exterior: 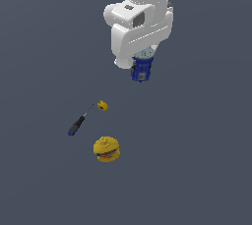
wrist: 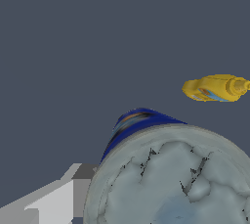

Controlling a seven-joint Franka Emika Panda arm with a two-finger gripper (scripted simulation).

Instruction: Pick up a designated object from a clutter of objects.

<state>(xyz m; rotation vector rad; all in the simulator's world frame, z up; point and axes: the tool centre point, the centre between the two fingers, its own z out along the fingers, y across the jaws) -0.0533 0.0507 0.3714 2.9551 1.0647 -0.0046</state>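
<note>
Exterior view first: the white arm (exterior: 140, 20) fills the upper middle, reaching down over the dark grey bench (exterior: 44, 32). Directly beneath its wrist sits the blue can (exterior: 141, 67), the designated object, its pale round top tucked up against the pincer (exterior: 142, 61). The arm's body hides the fingers in this view, and the wrist view shows only one pale finger (wrist: 58, 193) beside the can's wall, so I cannot tell how wide the pincer stands or whether it has truly closed on the can; whether the can is lifted off the bench is equally unclear. The can's closeness to the wrist camera, filling its lower part, suggests the pincer straddles it for a top-down grasp.

Taking the can as landmark, the yellow burger-shaped lump (exterior: 107, 149) lies well apart, toward the exterior view's lower left. The thin screwdriver (exterior: 78, 123) lies nearer, further left. The tiny yellow block (exterior: 102, 105) rests just beside the screwdriver's tip, nearest the can, though clear of it.
</note>
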